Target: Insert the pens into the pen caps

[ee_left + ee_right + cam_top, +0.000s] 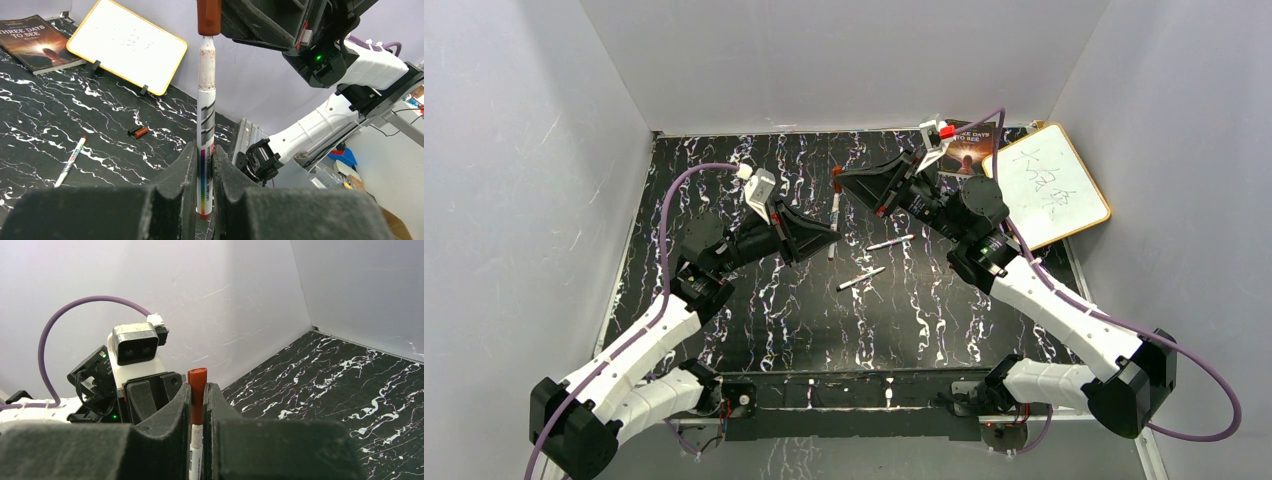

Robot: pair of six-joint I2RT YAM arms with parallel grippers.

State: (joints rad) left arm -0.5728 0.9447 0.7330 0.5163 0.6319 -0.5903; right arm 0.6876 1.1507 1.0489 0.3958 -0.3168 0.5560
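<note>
My left gripper (pixel 832 238) (pixel 205 170) is shut on the lower barrel of one of the pens (pixel 206 125), a white one held upright. Its top end meets the mouth of a reddish-brown pen cap (pixel 209 17) (pixel 197 392). My right gripper (pixel 840 180) (pixel 198 405) is shut on that cap, straight above the left one. The same pen (pixel 195 450) shows just under the cap between the right fingers. Two more pens (pixel 890 242) (pixel 861 278) lie on the marbled table to the right. Two more loose caps lie on the table.
A yellow-framed whiteboard (pixel 1049 185) (pixel 127 45) leans at the back right, with a book (pixel 969 150) (pixel 32 42) beside it. White walls close in the table on three sides. A pen (pixel 70 161) lies flat near the left of the left wrist view.
</note>
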